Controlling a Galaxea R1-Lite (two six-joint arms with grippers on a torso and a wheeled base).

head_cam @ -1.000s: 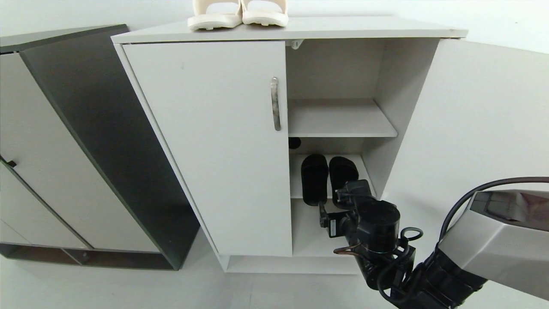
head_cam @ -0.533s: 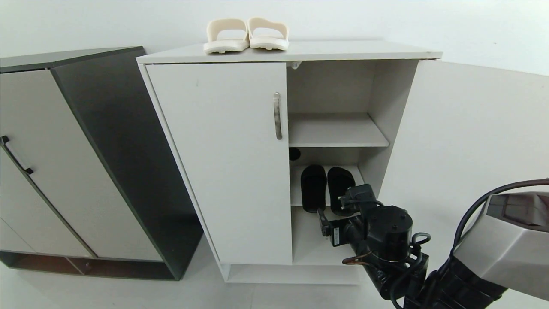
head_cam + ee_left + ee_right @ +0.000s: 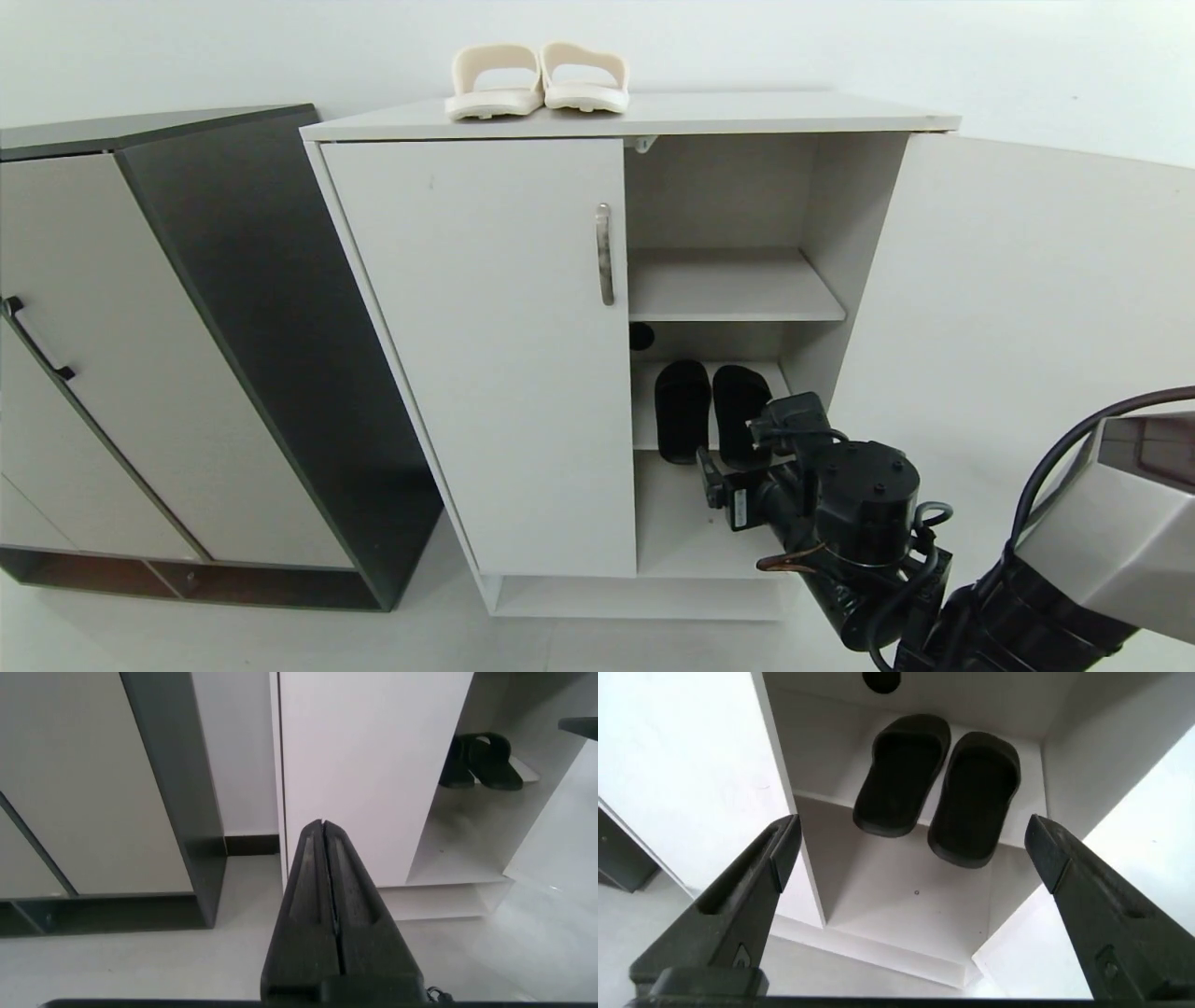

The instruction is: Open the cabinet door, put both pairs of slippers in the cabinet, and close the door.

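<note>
Two pairs of slippers are on record. The black slippers (image 3: 681,403) lie side by side on the middle shelf (image 3: 646,397) of the white cabinet (image 3: 467,373). Their long axes run front to back, with toes to the rear and heels reaching just past the shelf's front edge. The cream slippers (image 3: 537,79) sit on the cabinet top and are aligned the same way, toes toward the wall and heels near the front edge. Both pairs look like moulded, matte slides with a broad strap over the forefoot.

We find the cabinet's right half open. Its left door (image 3: 485,308) is shut and carries a vertical metal bar handle (image 3: 604,254). The panels are smooth, flat laminate. A similarly tall neighbouring cabinet (image 3: 233,280) with dark grey sides stands to the left.

The right gripper (image 3: 910,845) hangs before the open compartment, just in front of the black heels. Its dark fingers are spread wide, and it holds and touches nothing. The left gripper (image 3: 322,826) is low in front of the shut door, its two long fingers pressed flat together on nothing.

The head view gives us the cabinet top and its cream pair. The right wrist view gives the black pair from above and a dark round shape (image 3: 881,679) at the back, which we cannot identify. The left wrist view gives the gap between the cabinets, with a dark skirting strip (image 3: 252,845) at its foot.
</note>
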